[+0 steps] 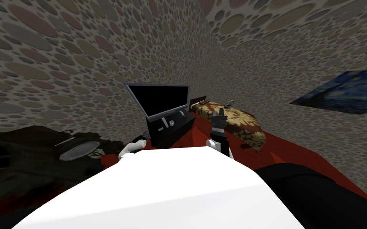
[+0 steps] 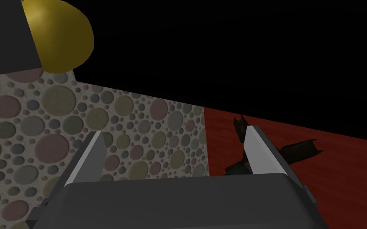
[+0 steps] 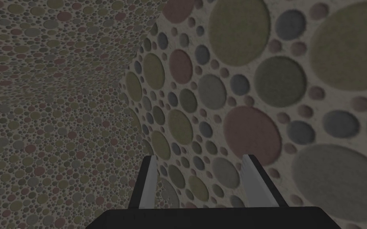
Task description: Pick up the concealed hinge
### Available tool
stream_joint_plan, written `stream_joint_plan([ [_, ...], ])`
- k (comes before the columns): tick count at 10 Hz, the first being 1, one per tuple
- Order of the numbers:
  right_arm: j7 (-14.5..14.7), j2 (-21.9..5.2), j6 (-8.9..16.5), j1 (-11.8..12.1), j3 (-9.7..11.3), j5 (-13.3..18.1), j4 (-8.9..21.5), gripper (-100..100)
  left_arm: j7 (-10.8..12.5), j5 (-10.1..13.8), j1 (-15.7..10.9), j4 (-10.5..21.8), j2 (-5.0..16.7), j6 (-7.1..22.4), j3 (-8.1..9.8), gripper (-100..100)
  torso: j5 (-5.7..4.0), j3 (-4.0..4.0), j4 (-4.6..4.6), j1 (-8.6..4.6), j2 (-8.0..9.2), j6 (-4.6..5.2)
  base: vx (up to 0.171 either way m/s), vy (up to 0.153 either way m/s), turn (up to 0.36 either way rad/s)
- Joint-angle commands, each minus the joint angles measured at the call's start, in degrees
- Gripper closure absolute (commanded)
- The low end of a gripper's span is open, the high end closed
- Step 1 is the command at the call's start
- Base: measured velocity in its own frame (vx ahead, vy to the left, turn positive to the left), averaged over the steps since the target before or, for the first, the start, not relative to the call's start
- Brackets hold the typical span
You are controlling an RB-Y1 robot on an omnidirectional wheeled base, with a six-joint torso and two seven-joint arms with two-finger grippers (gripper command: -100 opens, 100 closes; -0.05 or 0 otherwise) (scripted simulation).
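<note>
A small grey object (image 1: pixel 229 103), the likeliest concealed hinge, lies at the far end of a low surface with a brown and yellow patterned cover (image 1: pixel 238 121). My right gripper (image 1: pixel 221 113) is raised in front of me, short of that cover and the grey object; in the right wrist view its fingers (image 3: pixel 151 179) stand open with nothing between them. My left gripper (image 1: pixel 142 138) hangs low beside the black TV stand (image 1: pixel 170 129). In its own view it (image 2: pixel 174 153) is open and empty, above a dotted wall and red floor.
A flat black TV (image 1: pixel 161 99) stands on the stand with small items before it. A dark ragged shape (image 2: pixel 298 151) lies on the red floor (image 2: pixel 338 179). A gold ball (image 2: pixel 59 35) sits by a black block. Dark furniture (image 1: pixel 27 159) is at my left.
</note>
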Motion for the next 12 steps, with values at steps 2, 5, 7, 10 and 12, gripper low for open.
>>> stream_joint_plan([
  [2, 0.00, 0.00, 0.00, -0.02, 0.01, 0.00, 0.00, 0, 0.73, 0.34, -1.71, 4.20, 0.73, 2.28, 1.76, -100, -0.01, -0.01, 0.01, 0.01, -0.02, 0.09, -0.010, 0.029, -0.250],
  [5, 0.00, 0.00, 0.00, 0.00, 0.00, 0.00, 0.00, 0, 2.14, 0.95, -4.36, 11.55, 1.99, 5.73, 5.34, -100, 0.01, -0.01, 0.00, 0.04, -0.01, 0.00, -0.011, 0.035, -0.268],
  [7, 0.00, 0.00, 0.00, 0.00, 0.00, 0.00, 0.00, 0, 2.14, 0.95, -4.36, 12.37, 1.99, 6.38, 5.34, -100, 0.00, -0.03, -0.01, 0.02, -0.06, 0.01, 0.001, 0.021, -0.094],
  [10, 0.00, 0.00, 0.00, 0.00, 0.00, 0.00, 0.00, 0, 3.55, 1.51, -6.87, 18.69, 3.25, 10.13, 9.13, -100, -0.01, -0.05, -0.02, -0.03, -0.08, 0.00, 0.005, 0.020, -0.282],
  [12, 0.00, 0.00, 0.00, 0.01, 0.00, 0.00, 0.00, 0, 4.24, 1.77, -8.05, 22.15, 3.86, 11.85, 11.05, -100, 0.00, -0.06, -0.02, 0.03, -0.11, -0.02, 0.010, 0.029, -0.239],
])
